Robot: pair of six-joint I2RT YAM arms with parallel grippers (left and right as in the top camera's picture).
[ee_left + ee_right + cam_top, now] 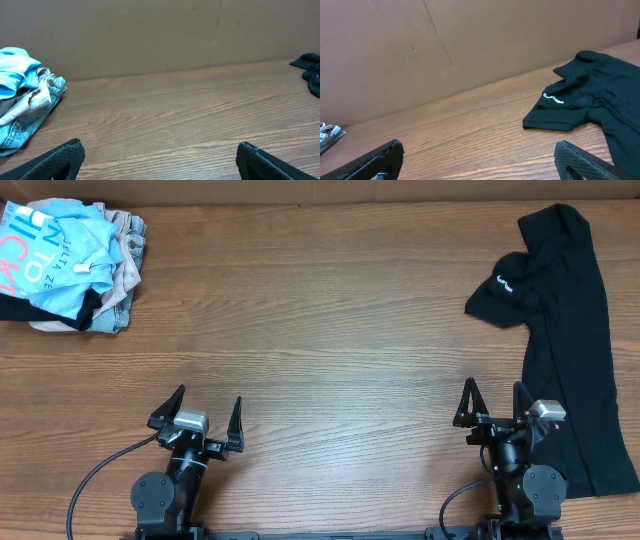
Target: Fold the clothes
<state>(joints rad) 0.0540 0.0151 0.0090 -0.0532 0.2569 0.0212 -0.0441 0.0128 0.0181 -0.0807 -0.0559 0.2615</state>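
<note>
The black T-shirt lies crumpled lengthwise at the right side of the table, with a sleeve bearing a small white logo sticking out to the left. It also shows in the right wrist view and as a dark edge in the left wrist view. My right gripper is open and empty near the front edge, just left of the shirt's lower part. My left gripper is open and empty at the front left, far from the shirt.
A pile of other clothes, with a light blue printed shirt on top of beige and denim pieces, sits at the back left corner; it also shows in the left wrist view. A brown cardboard wall backs the wooden table.
</note>
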